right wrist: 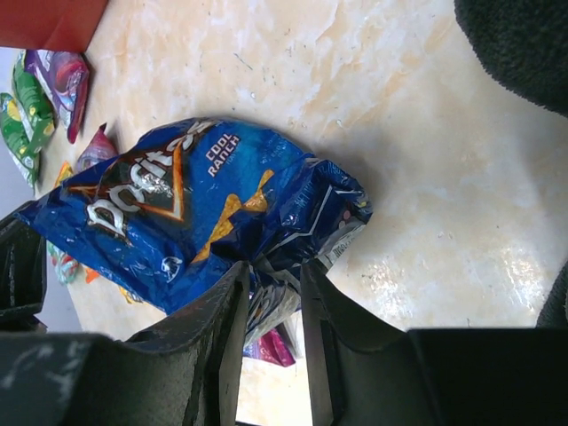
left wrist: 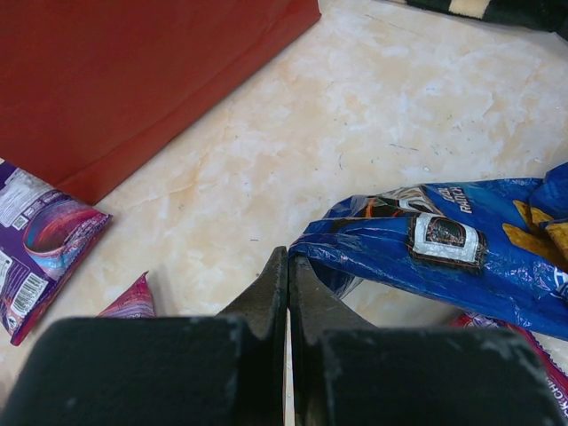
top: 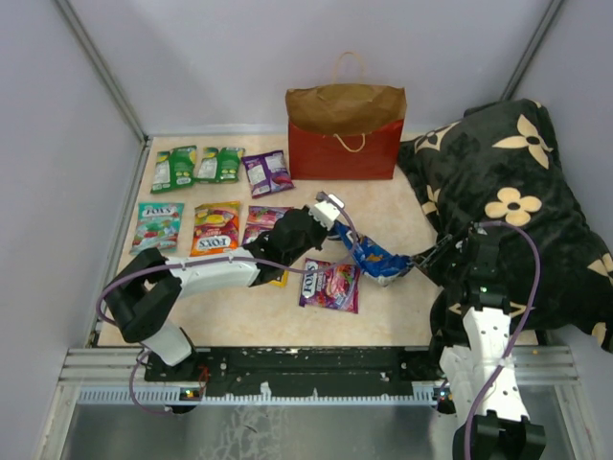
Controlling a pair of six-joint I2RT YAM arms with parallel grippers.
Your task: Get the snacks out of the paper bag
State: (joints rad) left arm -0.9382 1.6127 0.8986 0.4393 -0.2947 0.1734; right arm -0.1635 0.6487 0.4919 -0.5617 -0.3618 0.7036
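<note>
Doritos bag [right wrist: 160, 213]: right jaws part open at its end; left jaws pressed together, contact unclear.

Blue Doritos bag [top: 372, 257], red-and-brown paper bag [top: 345, 144], black cream-flowered pillow [top: 508, 182].

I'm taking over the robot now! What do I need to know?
Left gripper: shut, tips at a corner of the Doritos bag; I cannot tell if it pinches it.
Right gripper: part open at the Doritos bag's crumpled end.
Paper bag: upright at the back of the table.
Done: small snack packets lie in rows on the table; the Doritos bag is out too.
Left: place the Doritos bag, then check the Paper bag's inside, which is hidden here.
</note>
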